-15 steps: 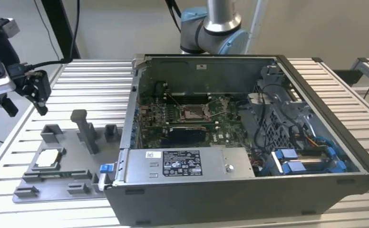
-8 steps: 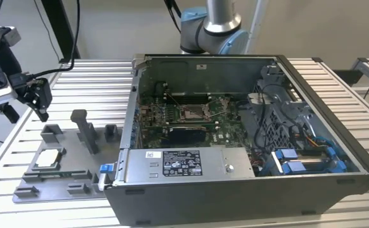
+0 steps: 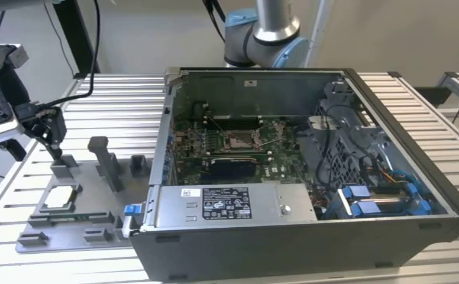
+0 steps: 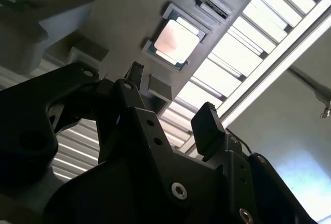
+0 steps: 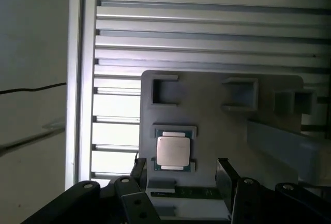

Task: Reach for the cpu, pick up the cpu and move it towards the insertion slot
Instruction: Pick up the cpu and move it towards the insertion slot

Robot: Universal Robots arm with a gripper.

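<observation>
The cpu (image 3: 60,198) is a pale silver square chip lying flat in a recess of the grey fixture plate (image 3: 91,207), at the exterior view's left. My gripper (image 3: 38,151) hangs above the far end of that plate, apart from the chip. Both wrist views show the cpu (image 4: 176,40) (image 5: 172,151) just beyond my dark fingertips (image 4: 209,125) (image 5: 225,172), which stand spread with nothing between them. The insertion slot (image 3: 241,140), a shiny metal frame with a tan centre, sits on the green board inside the open computer case.
The open computer case (image 3: 293,251) stands to the exterior view's right of the fixture, with a silver power supply box (image 3: 229,204) along its near side. Grey upright posts (image 3: 107,163) rise from the fixture. A ribbed metal table (image 3: 111,106) lies underneath. Another arm's base (image 3: 261,35) stands behind the case.
</observation>
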